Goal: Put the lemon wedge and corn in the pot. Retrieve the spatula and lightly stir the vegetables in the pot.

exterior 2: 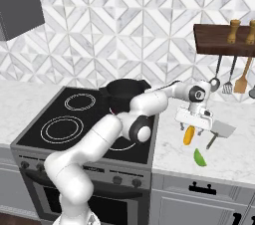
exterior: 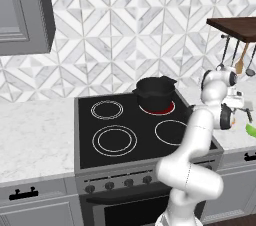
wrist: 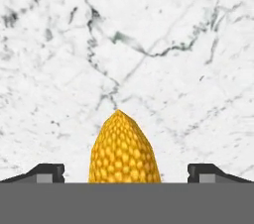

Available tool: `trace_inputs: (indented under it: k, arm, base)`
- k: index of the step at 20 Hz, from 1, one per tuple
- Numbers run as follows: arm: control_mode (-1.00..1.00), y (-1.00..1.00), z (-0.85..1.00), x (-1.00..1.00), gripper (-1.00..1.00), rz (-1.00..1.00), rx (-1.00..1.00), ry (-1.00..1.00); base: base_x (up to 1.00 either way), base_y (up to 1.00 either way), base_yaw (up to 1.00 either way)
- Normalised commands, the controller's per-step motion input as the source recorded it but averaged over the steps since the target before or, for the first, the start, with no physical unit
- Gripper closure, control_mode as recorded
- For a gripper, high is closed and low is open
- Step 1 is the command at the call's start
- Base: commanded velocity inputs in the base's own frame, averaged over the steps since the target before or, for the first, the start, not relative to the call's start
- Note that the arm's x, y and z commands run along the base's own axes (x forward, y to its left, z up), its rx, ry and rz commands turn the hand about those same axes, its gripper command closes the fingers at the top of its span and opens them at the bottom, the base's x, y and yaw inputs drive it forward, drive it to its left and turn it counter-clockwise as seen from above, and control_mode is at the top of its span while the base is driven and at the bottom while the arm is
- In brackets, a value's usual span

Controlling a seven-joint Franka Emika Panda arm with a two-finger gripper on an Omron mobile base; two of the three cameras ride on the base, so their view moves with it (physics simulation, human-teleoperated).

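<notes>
my pincer [exterior 2: 191, 128] hangs wide open over the marble counter [exterior 2: 234, 159] right of the stove [exterior: 125, 130], holding nothing; the corn [wrist: 124, 151] lies between my two fingertips [wrist: 47, 172], not touching either. the green wedge [exterior 2: 199, 158] sits just beside it, the spatula [exterior 2: 220, 130] nearby. the black pot [exterior: 155, 89] rests on the back burner.

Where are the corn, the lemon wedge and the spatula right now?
corn [wrist: 124, 151]: hand view, middle of the kernelled cob between the open finger tips.
lemon wedge [exterior 2: 199, 158]: right base view, middle of the green wedge on the counter.
spatula [exterior 2: 223, 129]: right base view, flat grey blade.
</notes>
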Motion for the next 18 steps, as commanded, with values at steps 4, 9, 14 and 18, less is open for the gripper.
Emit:
trace_inputs:
  k: [4, 9, 14, 18]
  arm:
    - [-1.00, 0.00, -0.25, -0.31, 1.00, 0.00, 0.00, 0.00]
    - [-1.00, 0.10, -0.36, -0.01, 1.00, 0.00, 0.00, 0.00]
    - [-1.00, 0.35, 0.01, -0.14, 1.00, 0.00, 0.00, -0.06]
    - [-1.00, 0.63, 0.63, -0.29, 1.00, 0.00, 0.00, -0.17]
  base:
    - [0.00, 0.00, 0.00]
    - [0.00, 0.00, 0.00]
    - [0.00, 0.00, 0.00]
    - [0.00, 0.00, 0.00]
